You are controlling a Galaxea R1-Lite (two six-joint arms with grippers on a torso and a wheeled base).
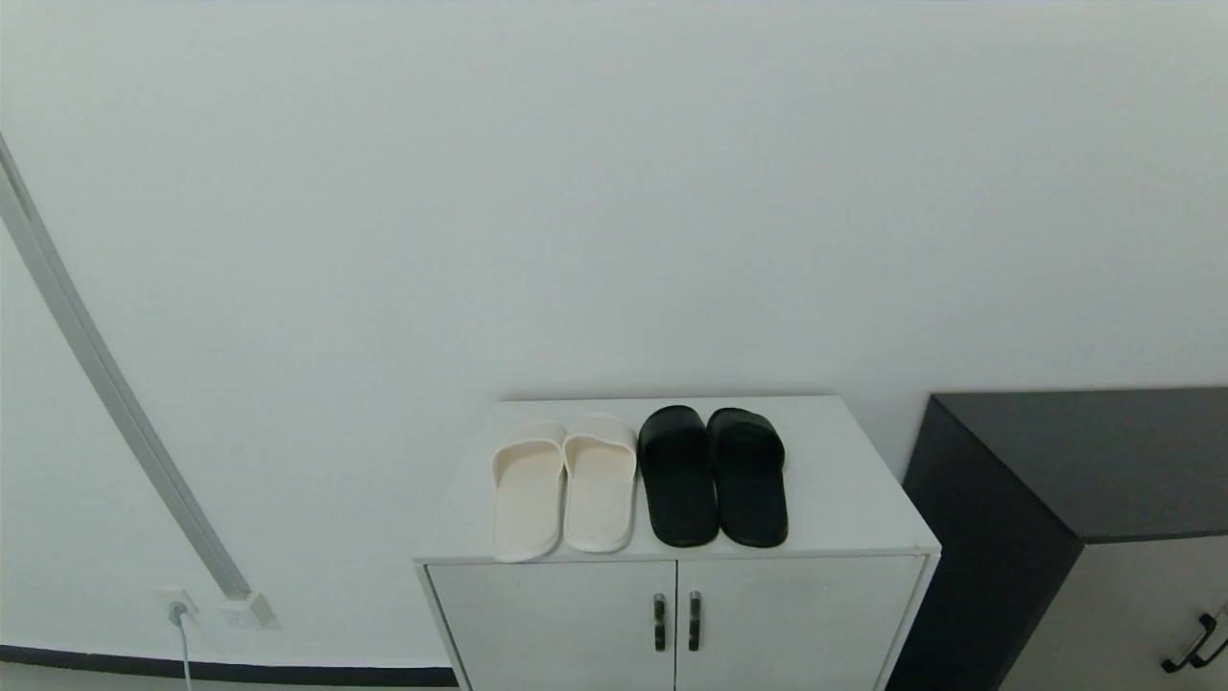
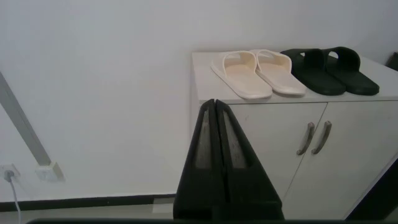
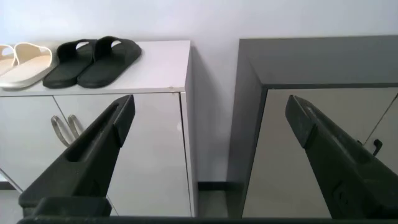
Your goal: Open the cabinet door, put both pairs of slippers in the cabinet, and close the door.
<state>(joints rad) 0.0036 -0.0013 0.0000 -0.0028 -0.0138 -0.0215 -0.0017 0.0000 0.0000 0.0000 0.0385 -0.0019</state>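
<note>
With the cream slippers (image 1: pixel 600 494) and black slippers (image 1: pixel 679 480) atop the closed cabinet (image 1: pixel 844 499) at the head view's lower centre, its upright door handles (image 1: pixel 694 621) face your right gripper (image 3: pixel 210 106), spread wide, while your left gripper (image 2: pixel 216 104) is pressed together.

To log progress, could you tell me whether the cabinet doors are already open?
No, both cabinet doors are shut, with the white slippers and black slippers on top.

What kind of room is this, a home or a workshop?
Probably an indoor entry or hallway corner, perhaps staged: a low white cabinet against a bare wall, white slippers and black slippers on top, and a dark cabinet beside it.
</note>
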